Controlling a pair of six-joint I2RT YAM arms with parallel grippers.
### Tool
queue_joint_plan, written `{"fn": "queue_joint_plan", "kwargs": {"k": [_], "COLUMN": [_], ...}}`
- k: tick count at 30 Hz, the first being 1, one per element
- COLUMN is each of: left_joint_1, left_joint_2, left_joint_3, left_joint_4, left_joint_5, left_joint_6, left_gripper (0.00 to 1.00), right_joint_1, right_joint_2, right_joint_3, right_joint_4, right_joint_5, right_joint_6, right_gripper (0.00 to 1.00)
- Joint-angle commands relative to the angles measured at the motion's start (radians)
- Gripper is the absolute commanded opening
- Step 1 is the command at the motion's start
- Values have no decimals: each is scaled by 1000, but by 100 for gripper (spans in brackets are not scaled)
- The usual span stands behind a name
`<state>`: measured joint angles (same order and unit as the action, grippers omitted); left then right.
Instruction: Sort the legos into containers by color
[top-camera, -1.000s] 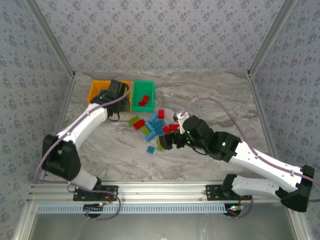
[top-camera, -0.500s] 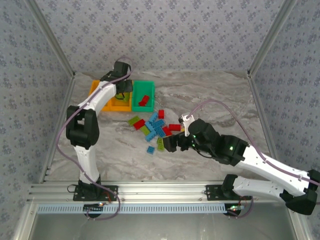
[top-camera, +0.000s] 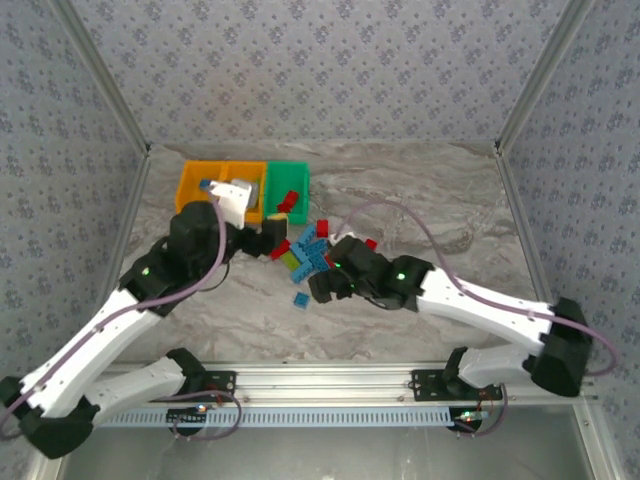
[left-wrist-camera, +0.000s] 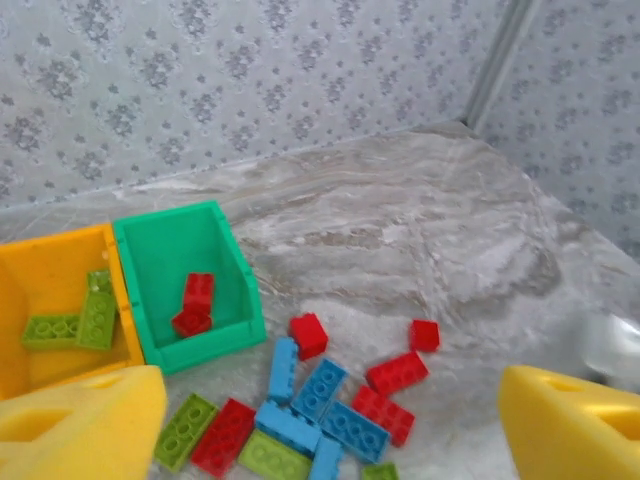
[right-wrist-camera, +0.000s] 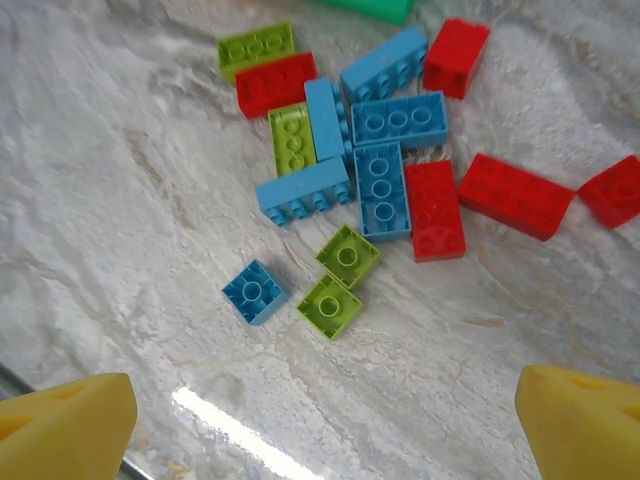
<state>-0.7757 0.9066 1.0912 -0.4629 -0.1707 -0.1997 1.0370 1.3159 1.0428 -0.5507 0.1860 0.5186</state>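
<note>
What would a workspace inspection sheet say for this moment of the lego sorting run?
Surface: marbled table, no spills seen.
Job's things: loose legos in red, blue and lime lie piled between the arms; green bin holds red bricks; the orange bin beside it holds lime bricks.
Clutter: nothing seen.
Grippers: left gripper jaws open, empty, facing the pile; right gripper jaws open, empty, above the pile's near edge.
Cables: lilac cable arcs over the table above the right arm.
Surroundings: patterned walls; metal rail at the near edge.
</note>
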Motion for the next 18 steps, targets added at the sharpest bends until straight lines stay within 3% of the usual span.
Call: {"fn": "queue_joint_plan", "kwargs": {"k": [1, 6, 12, 18], "left_joint_1": [-51, -87, -92, -92], "left_joint_2": [-31, -185, -333, -409], "left_joint_3": [-10, -124, -252, -373], "left_joint_4": [-249, -402, -368, -312], "left_joint_5": [0, 129, 228, 263], "left_joint_6": [159, 299, 364, 430], "left_gripper": [99, 97, 99, 99], "right_joint_1": [25, 45, 1, 10], "right_joint_2": [108, 249, 417, 579], "right_joint_3": [81, 105, 206, 311], "right_joint_4": [-12, 59, -25, -40], "right_joint_5": [-64, -175, -235, -224], "right_joint_6": [-42, -191, -431, -509], "right_gripper": [94, 92, 90, 79]}}
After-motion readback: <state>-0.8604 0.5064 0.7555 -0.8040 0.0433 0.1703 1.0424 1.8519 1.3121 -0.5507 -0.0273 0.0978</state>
